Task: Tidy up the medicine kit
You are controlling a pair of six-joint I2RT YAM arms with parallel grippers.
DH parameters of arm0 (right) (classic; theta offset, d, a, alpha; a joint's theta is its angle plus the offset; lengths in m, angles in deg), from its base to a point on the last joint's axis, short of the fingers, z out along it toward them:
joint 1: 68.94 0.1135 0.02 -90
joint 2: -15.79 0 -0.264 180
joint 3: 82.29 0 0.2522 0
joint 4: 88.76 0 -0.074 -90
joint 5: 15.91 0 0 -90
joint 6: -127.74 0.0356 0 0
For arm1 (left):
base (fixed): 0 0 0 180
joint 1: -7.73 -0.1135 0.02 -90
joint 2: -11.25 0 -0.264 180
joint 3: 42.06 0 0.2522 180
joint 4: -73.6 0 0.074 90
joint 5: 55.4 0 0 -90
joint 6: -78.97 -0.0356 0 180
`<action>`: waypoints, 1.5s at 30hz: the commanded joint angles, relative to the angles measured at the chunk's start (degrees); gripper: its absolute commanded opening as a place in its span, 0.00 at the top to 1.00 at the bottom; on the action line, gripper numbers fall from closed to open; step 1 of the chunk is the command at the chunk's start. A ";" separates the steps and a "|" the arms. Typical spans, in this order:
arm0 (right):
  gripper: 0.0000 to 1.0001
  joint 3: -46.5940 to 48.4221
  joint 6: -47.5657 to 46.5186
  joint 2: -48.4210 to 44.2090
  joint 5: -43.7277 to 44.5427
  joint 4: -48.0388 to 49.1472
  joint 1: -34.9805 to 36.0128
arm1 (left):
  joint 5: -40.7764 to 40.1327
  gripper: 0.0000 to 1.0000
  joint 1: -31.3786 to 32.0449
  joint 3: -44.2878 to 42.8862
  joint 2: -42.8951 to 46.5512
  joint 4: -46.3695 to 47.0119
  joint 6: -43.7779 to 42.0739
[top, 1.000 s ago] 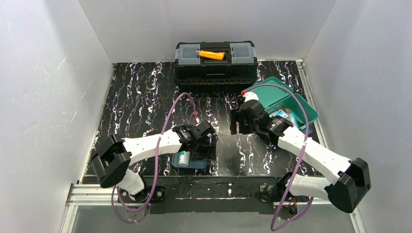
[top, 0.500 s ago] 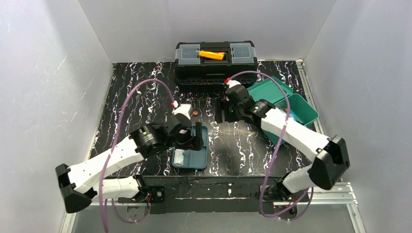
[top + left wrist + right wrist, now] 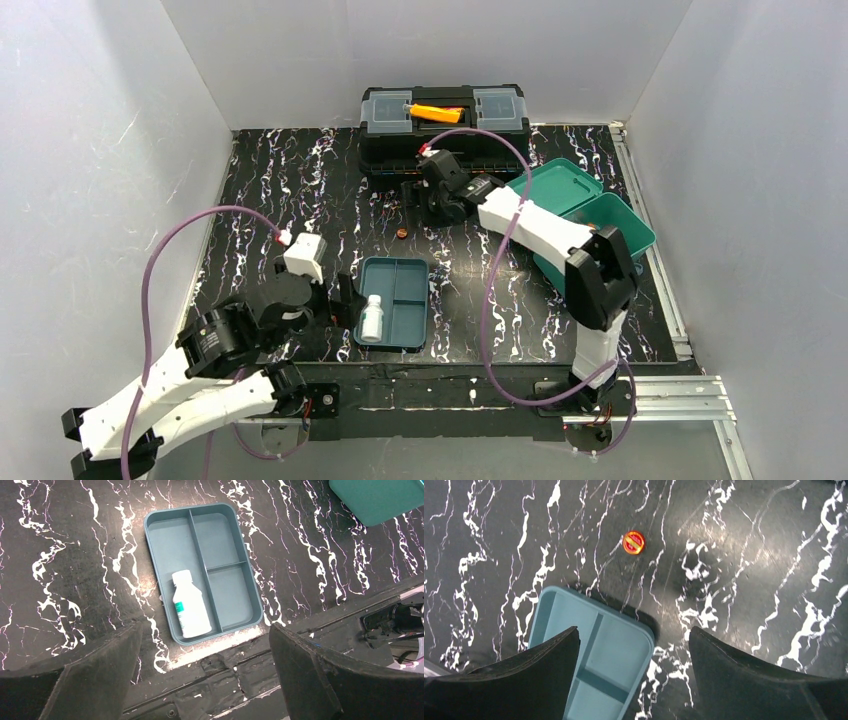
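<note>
The teal medicine kit (image 3: 628,222) stands open at the right, its lid (image 3: 556,184) leaning back, with my right arm partly in front of it. Its darker divided tray (image 3: 398,278) lies out on the black marbled mat near the front edge. A white bottle (image 3: 372,318) with a green label lies in the tray's long left compartment (image 3: 165,535). My left gripper (image 3: 342,298) hangs open just left of the tray, holding nothing. Further back, my right gripper (image 3: 418,203) is open above the mat. A small orange-red round cap (image 3: 634,542) lies ahead of its fingers.
A black toolbox (image 3: 443,125) with an orange handle sits against the back wall, just behind my right wrist. White walls close in three sides. Purple cables loop over both arms. A metal rail (image 3: 660,395) runs along the near edge.
My left gripper opened, left the bottle in the tray and drew back to the near left. My right arm swung from the kit to the back middle, above the orange cap.
</note>
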 commanded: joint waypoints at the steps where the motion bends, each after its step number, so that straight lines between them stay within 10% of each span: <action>1: 0.14 7.38 0.88 5.35 -0.51 -0.05 0.65 | -1.42 0.02 0.18 3.90 4.58 1.43 -3.13; 45: 0.42 34.29 0.68 33.82 10.16 -10.50 4.22 | 6.36 0.02 0.15 7.49 6.36 1.60 -6.27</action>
